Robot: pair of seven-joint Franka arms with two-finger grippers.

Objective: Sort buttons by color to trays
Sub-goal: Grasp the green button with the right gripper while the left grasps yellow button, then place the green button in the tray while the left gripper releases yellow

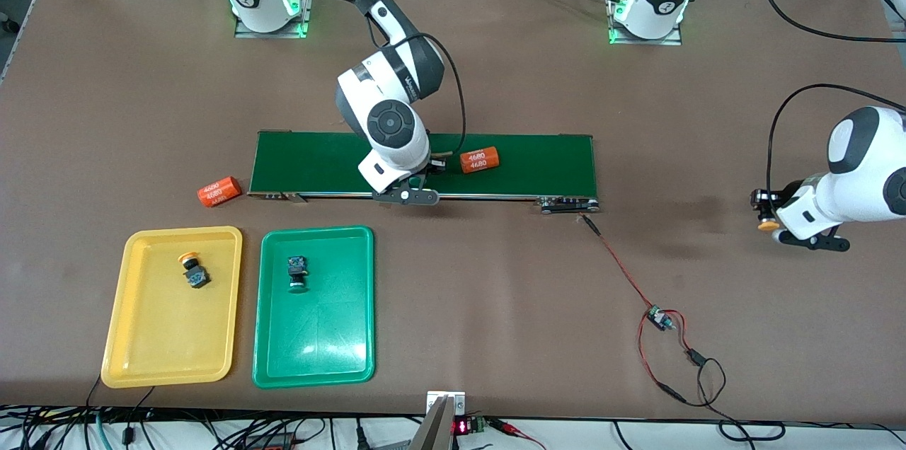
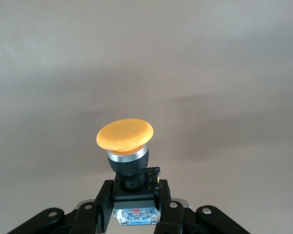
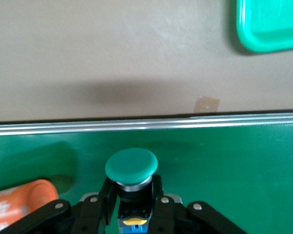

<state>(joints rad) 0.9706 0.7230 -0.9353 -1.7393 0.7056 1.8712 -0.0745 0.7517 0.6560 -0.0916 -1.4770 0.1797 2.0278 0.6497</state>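
Front view shows you a wide brown table (image 1: 495, 280) with a long dark-green conveyor belt (image 1: 524, 167) at its middle. One orange cylinder printed "4680" (image 1: 479, 160) lies on the belt, another (image 1: 219, 191) on the table off the belt's nine o'clock end.

At seven o'clock from the belt stand the shallow yellow plastic tray (image 1: 141, 337) holding a yellow-capped push-button (image 1: 193, 271), and the green plastic tray (image 1: 333, 344) holding a green-capped push-button (image 1: 296, 273).

Your right gripper (image 3: 132, 204) is bent low over the belt, fingers closed on a second green-capped button (image 3: 131, 166). Your left gripper (image 2: 136, 204) hangs over bare table at the left arm's end, clamping a second yellow-capped button (image 2: 125, 135).
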